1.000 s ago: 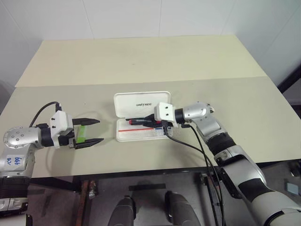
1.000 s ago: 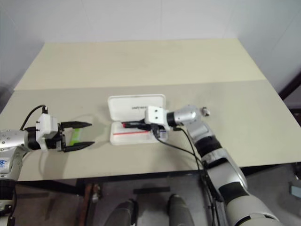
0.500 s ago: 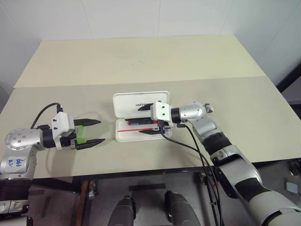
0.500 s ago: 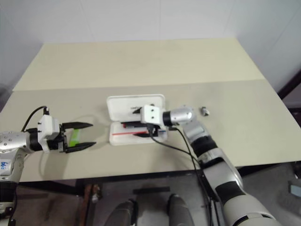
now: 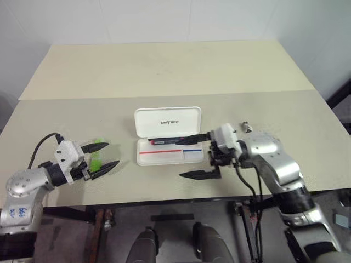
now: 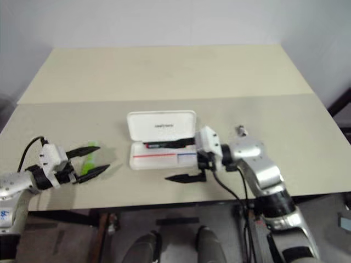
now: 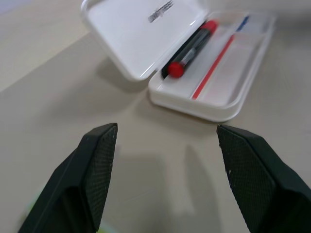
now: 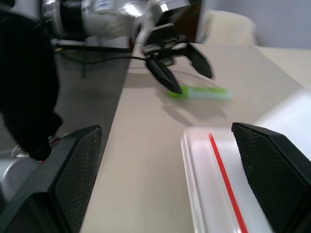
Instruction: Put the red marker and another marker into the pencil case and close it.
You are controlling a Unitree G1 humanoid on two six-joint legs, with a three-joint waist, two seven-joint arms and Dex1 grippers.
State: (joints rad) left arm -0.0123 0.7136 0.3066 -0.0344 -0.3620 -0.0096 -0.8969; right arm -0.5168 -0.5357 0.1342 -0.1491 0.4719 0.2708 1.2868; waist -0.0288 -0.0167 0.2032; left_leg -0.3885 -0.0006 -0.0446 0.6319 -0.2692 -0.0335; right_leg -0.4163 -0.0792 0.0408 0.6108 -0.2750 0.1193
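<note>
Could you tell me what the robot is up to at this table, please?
It is packing markers into the pencil case, which lies open on the table. The red marker already lies inside. The right gripper is open and empty beside the case. The left gripper is open around the green highlighter, which lies on the table. That one is not yet in the case, and the lid is not yet closed.
</note>
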